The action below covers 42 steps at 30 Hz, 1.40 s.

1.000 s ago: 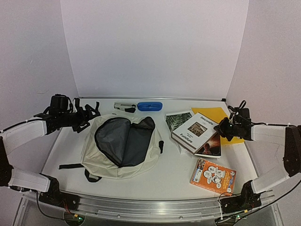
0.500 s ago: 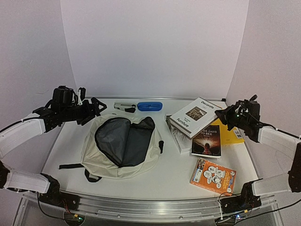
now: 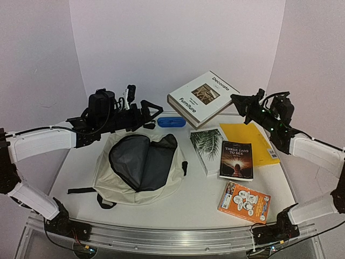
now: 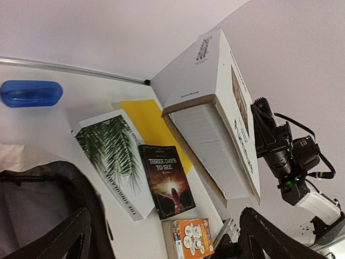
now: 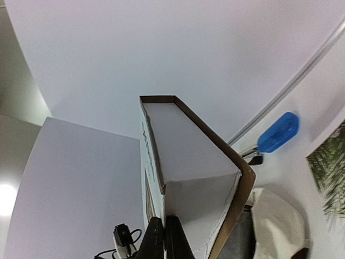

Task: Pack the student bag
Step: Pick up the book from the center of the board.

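Top external: one student bag, four books, one blue case.

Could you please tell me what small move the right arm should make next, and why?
Probably swing the white book left into the open left gripper's jaws: the right gripper holds it aloft by one edge, and the left gripper is open to the left of it.
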Available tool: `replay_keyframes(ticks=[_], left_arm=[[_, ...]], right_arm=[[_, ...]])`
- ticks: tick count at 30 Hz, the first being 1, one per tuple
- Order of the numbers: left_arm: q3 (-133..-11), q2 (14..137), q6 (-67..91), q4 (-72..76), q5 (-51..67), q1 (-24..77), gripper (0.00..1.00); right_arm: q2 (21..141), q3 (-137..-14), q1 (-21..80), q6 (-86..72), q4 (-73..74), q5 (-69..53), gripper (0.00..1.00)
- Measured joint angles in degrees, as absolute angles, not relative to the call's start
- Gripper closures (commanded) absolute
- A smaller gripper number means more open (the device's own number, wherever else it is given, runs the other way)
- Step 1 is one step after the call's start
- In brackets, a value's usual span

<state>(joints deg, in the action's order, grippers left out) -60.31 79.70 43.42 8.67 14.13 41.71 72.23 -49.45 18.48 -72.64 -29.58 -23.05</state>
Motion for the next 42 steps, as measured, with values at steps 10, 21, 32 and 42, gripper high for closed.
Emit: replay_keyframes(ticks=[10, 21, 32, 42], left_arm=[[-61.1, 81.41, 43.92, 19.97, 13.65, 43.97, 0.0], [-61.14, 83.31, 45.25, 23.0, 13.3, 44.31, 0.0], [-61.1, 84.05, 47.16, 22.37, 13.21, 44.31, 0.0], [-60.97, 83.85, 48.03, 21.71, 13.15, 44.31, 0.0]], right_arm=[[81.67, -52.75, 25.32, -77.21, -41.28, -21.96, 1.0], [83.35, -52.77, 27.66, -78.76, -45.08, -20.82, 1.0], [83.35, -52.77, 27.79, -78.72, -45.95, -19.38, 1.0], [83.33, -52.77, 27.97, -78.7, -47.11, -19.18, 1.0]])
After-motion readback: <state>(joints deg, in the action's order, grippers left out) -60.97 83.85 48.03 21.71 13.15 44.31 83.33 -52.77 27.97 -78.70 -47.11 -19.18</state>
